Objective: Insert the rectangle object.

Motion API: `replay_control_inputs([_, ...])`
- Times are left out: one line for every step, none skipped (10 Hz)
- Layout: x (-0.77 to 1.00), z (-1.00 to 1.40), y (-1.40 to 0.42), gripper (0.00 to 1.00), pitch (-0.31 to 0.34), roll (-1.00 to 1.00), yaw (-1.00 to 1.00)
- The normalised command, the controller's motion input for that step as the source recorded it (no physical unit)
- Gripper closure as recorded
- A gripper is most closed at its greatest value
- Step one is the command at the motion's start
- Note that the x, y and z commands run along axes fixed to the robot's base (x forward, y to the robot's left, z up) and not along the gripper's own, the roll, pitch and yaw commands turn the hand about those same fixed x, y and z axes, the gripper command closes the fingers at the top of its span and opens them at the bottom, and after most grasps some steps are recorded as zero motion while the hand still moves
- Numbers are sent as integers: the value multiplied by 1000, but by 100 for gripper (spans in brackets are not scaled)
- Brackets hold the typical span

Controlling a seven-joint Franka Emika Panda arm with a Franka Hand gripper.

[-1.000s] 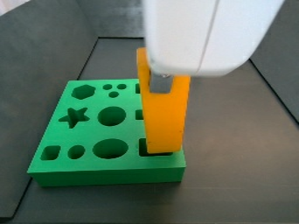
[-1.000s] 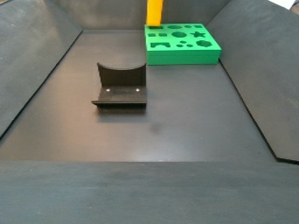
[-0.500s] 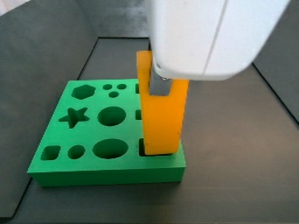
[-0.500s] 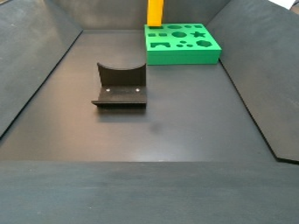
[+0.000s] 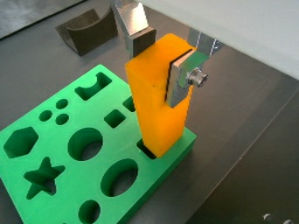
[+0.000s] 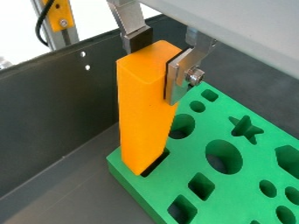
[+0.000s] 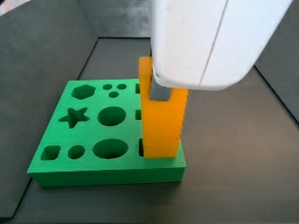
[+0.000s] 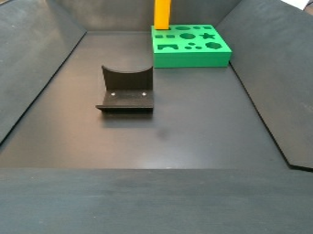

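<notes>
Upright, the block [image 5: 160, 96] was clenched near its top by the gripper [image 5: 162, 58], its foot over the board's [image 5: 70, 166] edge slot.

No readable text, labels, brands or numbers anywhere: none on the gripper [image 5: 160, 54], the rectangle object [image 5: 156, 96], the green board [image 5: 82, 166] or the fixture [image 8: 126, 91].

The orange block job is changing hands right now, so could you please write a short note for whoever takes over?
Claw: shut on the orange block, gripping near its top, above the green board.
Block: upright, lower end over the rectangular slot along the board's edge, all of it standing proud.
Fixture: apart on the floor, unused.
Done: brought over the slot.
Left: probably align, press down fully, then release.
</notes>
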Motion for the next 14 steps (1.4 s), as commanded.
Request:
replay_control_inputs([0, 0, 0, 100, 201, -127, -160])
replay_control_inputs([0, 0, 0, 100, 31, -61, 0])
replay_control_inputs([0, -40, 0, 100, 10, 0, 0])
replay_control_inputs([0, -306, 0, 100, 214, 26, -6])
replay_control_inputs([74, -223, -14, 100, 300, 203, 0])
replay_control_inputs([186, -171, -74, 100, 340, 280, 140])
replay_control_inputs([320, -183, -57, 100, 334, 233, 149])
replay_control_inputs([371, -200, 0, 100, 339, 197, 143])
replay_control_inputs([386, -140, 0, 100, 280, 246, 211])
replay_control_inputs([374, -100, 0, 100, 223, 274, 269])
replay_control_inputs([331, -149, 0, 100, 219, 281, 246])
replay_control_inputs([226, -237, 0, 100, 244, 211, 191])
replay_control_inputs([31, -320, 0, 100, 257, 147, 160])
replay_control_inputs([0, -263, 0, 100, 306, 61, 40])
